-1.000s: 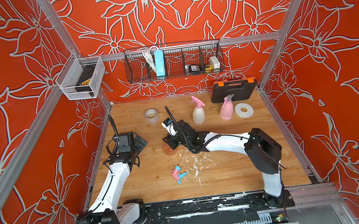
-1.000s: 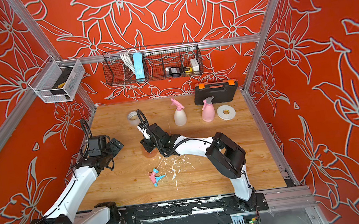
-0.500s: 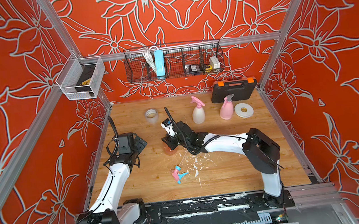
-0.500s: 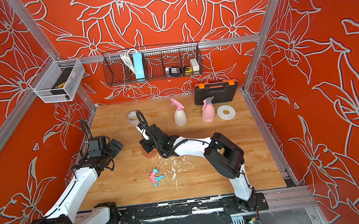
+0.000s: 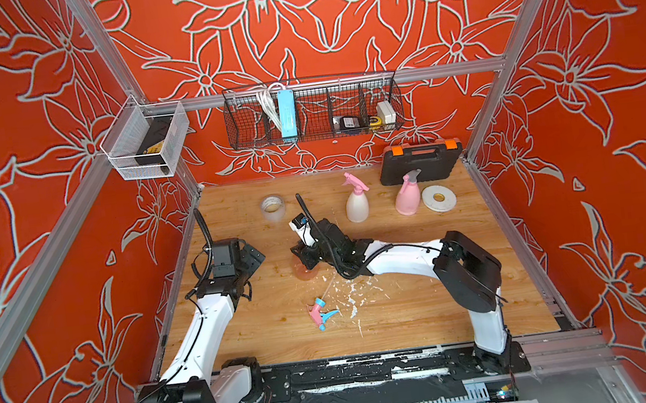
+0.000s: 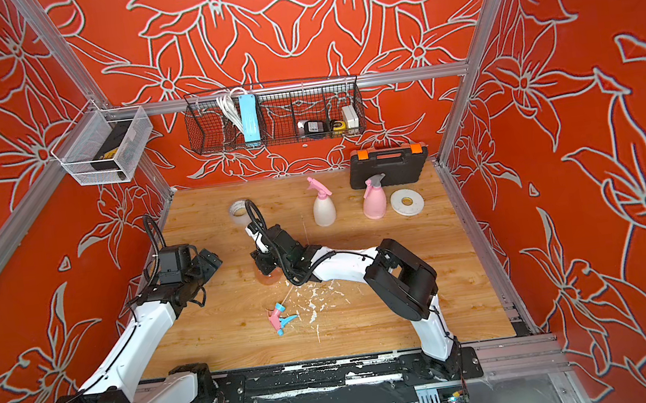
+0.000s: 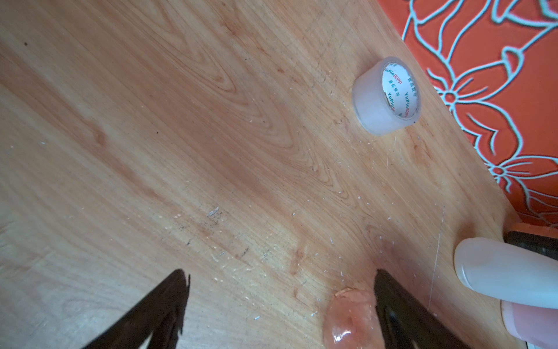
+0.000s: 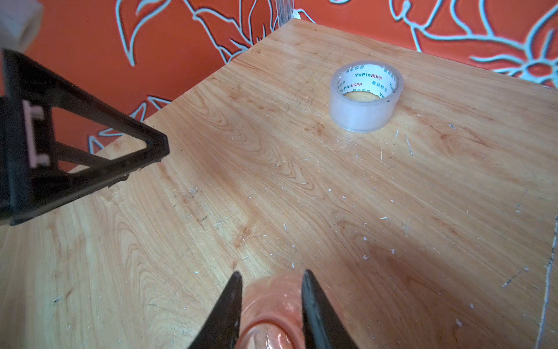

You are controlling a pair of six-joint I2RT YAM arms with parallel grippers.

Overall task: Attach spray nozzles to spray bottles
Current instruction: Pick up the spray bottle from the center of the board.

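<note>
The bottle left to do is the clear orange bottle (image 8: pixel 271 311), near the middle of the table (image 5: pixel 412 325). The right jaws press against either side of it, pinching it. The left jaws are spread and empty, near it but apart. The loose nozzle (image 5: pixel 318 315), pink with blue parts, lies on the table towards the front edge among white flakes. To do this well, the right arm should keep the bottle upright and grip it low enough to leave the mouth free. The left arm should take the nozzle by its head, thread the thin tube in first, then seat the collar. The white bottle (image 5: pixel 356 206) and pink bottle (image 5: pixel 408 202) at the back look capped. In both top views the right arm covers most of the orange bottle. Its mouth is cut off in the right wrist view, so its tilt is unclear, and the tube is hard to trace.
</note>
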